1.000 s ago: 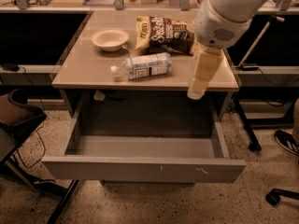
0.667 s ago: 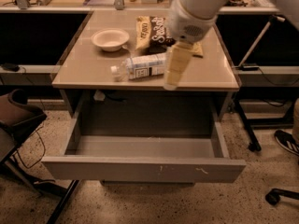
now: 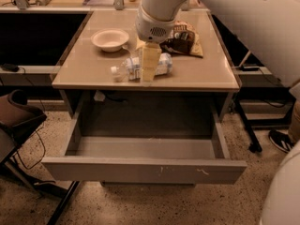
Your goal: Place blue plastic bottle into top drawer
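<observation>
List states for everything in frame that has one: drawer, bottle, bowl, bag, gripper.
top drawer: pulled open, bottle not inside.
blue plastic bottle: on its side on the table, capped.
bowl: upright, looks empty.
chip bag: lying flat, partly hidden.
gripper: pointing down over the bottle; contact unclear.

Dim warm light, shadow beneath table [image 3: 201, 76], tool [image 3: 149, 76] over blue plastic bottle [image 3: 131, 68]

Tool [image 3: 150, 63] hangs, apparently vertical, below the wrist [image 3: 157, 26].
</observation>
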`<state>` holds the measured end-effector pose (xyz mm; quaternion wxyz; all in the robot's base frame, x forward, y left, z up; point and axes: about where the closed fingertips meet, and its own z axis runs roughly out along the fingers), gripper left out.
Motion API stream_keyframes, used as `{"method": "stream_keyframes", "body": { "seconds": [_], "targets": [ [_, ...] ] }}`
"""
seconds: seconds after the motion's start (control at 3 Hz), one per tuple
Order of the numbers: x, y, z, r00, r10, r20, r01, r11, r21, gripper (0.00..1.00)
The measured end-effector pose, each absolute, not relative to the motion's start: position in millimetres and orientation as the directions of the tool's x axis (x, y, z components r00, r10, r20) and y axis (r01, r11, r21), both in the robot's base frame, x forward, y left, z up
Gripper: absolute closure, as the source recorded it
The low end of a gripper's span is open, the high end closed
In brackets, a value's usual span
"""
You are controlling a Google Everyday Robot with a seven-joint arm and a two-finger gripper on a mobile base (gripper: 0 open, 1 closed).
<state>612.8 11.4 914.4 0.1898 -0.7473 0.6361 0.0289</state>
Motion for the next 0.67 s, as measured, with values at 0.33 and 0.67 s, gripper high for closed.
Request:
{"method": "stream_keyframes", "body": {
  "seconds": [0.33,0.67],
  "targets": [
    [615,13,912,0.191,-0.939,-0.286,-0.962,-0.122,-0.244,0.0],
    [626,4,902,0.171,-0.941,-0.291,-0.967,-0.104,-0.231,0.0]
  ]
}}
